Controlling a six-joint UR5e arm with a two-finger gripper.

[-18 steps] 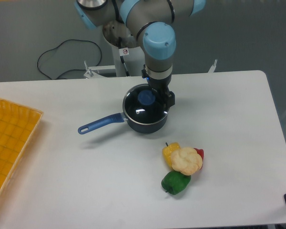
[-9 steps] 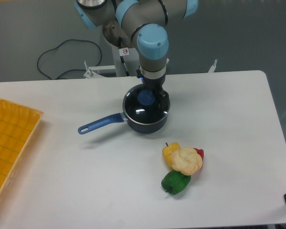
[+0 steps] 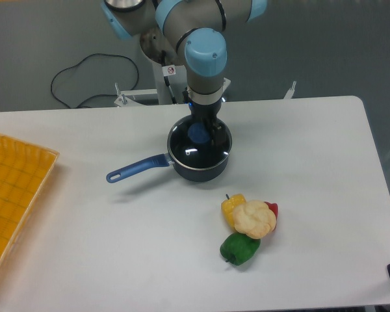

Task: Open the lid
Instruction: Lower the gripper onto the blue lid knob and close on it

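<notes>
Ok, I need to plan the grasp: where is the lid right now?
The lid sits closed on the blue saucepan near the table's back middle, directly under the end effector, behind the pile of toy vegetables.

The end effector hangs over the lid on the saucepan.

One fixed camera — high, facing the table.

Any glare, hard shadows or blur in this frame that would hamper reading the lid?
Fixed camera: a small white glint streaks the lid below its blue knob; lighting is even and soft, with faint shadows under the pan handle and vegetables; the picture is slightly soft overall; the gripper reads as a dark shape, its state unclear.
</notes>
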